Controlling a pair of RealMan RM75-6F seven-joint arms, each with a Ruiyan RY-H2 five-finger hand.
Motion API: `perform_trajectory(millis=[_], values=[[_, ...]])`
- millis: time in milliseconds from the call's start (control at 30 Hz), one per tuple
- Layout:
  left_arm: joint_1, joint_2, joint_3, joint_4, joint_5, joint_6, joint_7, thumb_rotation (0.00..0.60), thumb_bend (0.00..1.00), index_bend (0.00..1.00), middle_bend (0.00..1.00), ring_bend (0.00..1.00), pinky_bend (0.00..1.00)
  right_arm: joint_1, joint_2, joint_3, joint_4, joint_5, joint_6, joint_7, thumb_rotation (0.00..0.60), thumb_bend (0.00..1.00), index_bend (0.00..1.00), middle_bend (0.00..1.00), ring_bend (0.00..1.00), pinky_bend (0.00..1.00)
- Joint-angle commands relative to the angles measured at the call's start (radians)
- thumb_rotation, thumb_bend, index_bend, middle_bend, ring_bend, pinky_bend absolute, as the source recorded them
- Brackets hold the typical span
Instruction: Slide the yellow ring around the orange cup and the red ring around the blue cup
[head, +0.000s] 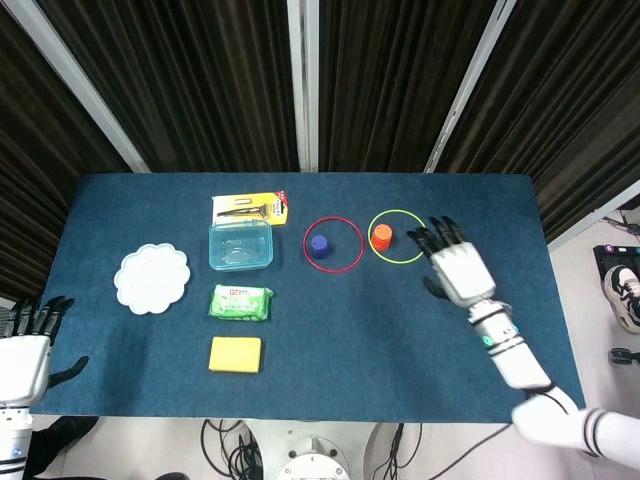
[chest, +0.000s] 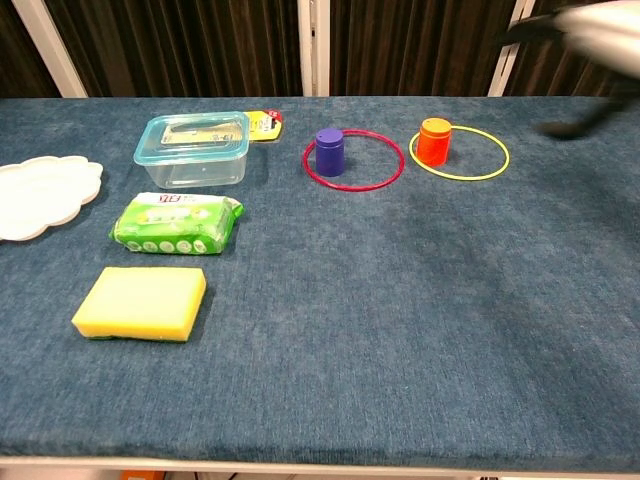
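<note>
The red ring (head: 333, 243) (chest: 354, 160) lies flat around the blue cup (head: 319, 246) (chest: 330, 152), which stands near the ring's left side. Around the orange cup (head: 381, 236) (chest: 434, 141) lies the yellow ring (head: 398, 236) (chest: 460, 153), the cup close to its left edge. My right hand (head: 456, 266) (chest: 592, 20) hovers to the right of the yellow ring, open and holding nothing. It appears blurred at the chest view's top right corner. My left hand (head: 24, 345) hangs open off the table's near left corner.
A clear lidded container (head: 240, 245) (chest: 192, 148) and a yellow razor pack (head: 251, 208) sit left of the red ring. A green wipes packet (head: 240, 302), a yellow sponge (head: 235, 354) and a white plate (head: 151, 278) lie further left.
</note>
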Motion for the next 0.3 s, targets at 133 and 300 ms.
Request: perform_trajectory(millis=[133, 300], values=[[-0.009, -0.002, -0.008, -0.008, 0.000, 0.000, 0.023, 0.600, 0.12, 0.16, 0.12, 0.02, 0.00, -0.286, 0.196, -0.140, -0.145, -0.099, 0.298, 0.105, 0.600, 0.24, 0.04, 0.09, 0.00, 0.00], [-0.011, -0.004, -0.013, -0.017, -0.008, 0.003, 0.056, 0.600, 0.12, 0.16, 0.12, 0.02, 0.00, -0.386, 0.237, -0.183, -0.160, -0.124, 0.367, 0.174, 0.600, 0.24, 0.00, 0.07, 0.00, 0.00]])
